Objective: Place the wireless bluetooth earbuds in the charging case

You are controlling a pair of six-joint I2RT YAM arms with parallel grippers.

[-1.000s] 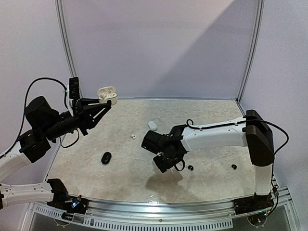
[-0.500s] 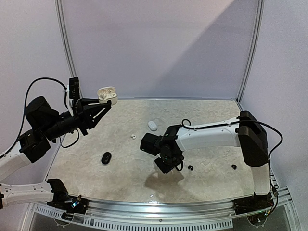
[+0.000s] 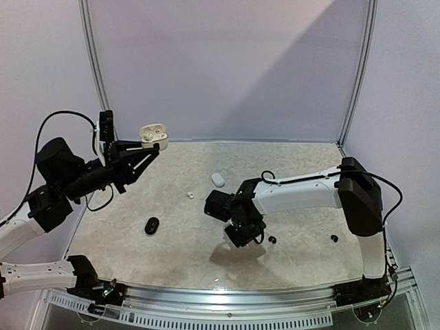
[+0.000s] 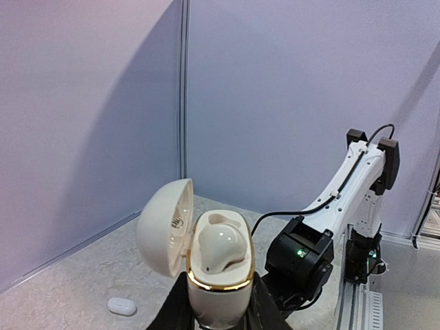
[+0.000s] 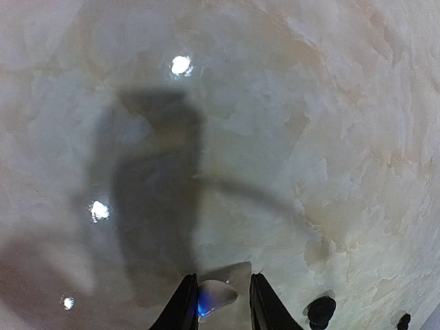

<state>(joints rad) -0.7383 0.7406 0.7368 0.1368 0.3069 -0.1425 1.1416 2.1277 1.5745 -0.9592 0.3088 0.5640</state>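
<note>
1. At the left, the left gripper (image 4: 221, 306) is clamped on the open white charging case (image 4: 218, 275), held aloft. A seated white earbud (image 4: 218, 246) fills one socket.
2. At the centre, the right gripper (image 5: 221, 283) hangs low over the table (image 3: 172, 251). Its jaws are narrow around a loose white earbud (image 5: 218, 294); whether they grip it, I cannot tell.
3. The step looks like picking up the second bud. Next: pinch firmly, lift, and carry it left to the case.
4. Since a second ago, the right gripper has dropped and its jaws have narrowed. The left arm is unchanged.

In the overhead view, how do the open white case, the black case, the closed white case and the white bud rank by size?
1. open white case, though it is held up, perhaps nearer the camera.
2. black case and closed white case, about alike.
3. white bud.
</note>
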